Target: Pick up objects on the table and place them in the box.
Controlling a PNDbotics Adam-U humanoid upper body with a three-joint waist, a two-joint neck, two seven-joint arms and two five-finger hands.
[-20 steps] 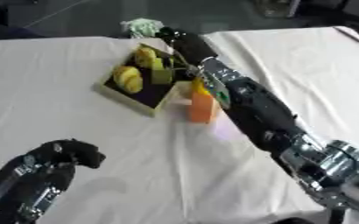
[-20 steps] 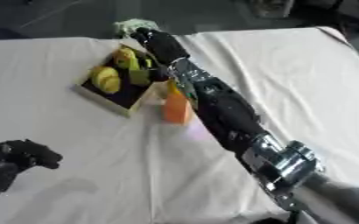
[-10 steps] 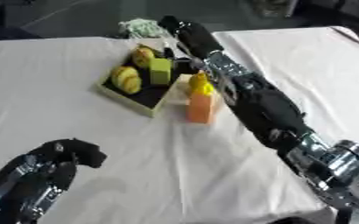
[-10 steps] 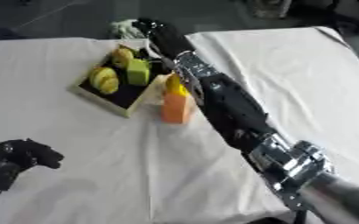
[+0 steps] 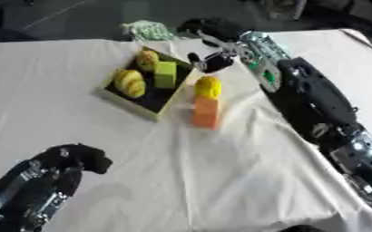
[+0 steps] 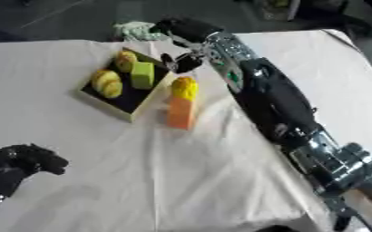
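A flat dark box [image 5: 154, 102] with a pale rim lies on the white cloth. It holds two yellow round things [image 5: 130, 82] and a green block [image 5: 165, 74]. Just right of the box an orange block [image 5: 206, 112] stands on the cloth, with a yellow round thing [image 5: 208, 86] at its top end. My right hand [image 5: 213, 31] hovers past the box's far right corner, its dark fingers [image 5: 211, 61] hanging relaxed with nothing in them. At the lower left my left hand [image 5: 65, 164] rests with curled fingers that hold nothing.
A pale green crumpled thing [image 5: 147, 30] lies at the table's far edge behind the box. My right arm [image 5: 316, 104] stretches across the right side of the table [image 5: 181, 181]. The table's front edge runs along the lower right.
My right hand has drawn back from above the box toward the right and the far edge. The box, the blocks and my left hand have stayed put.
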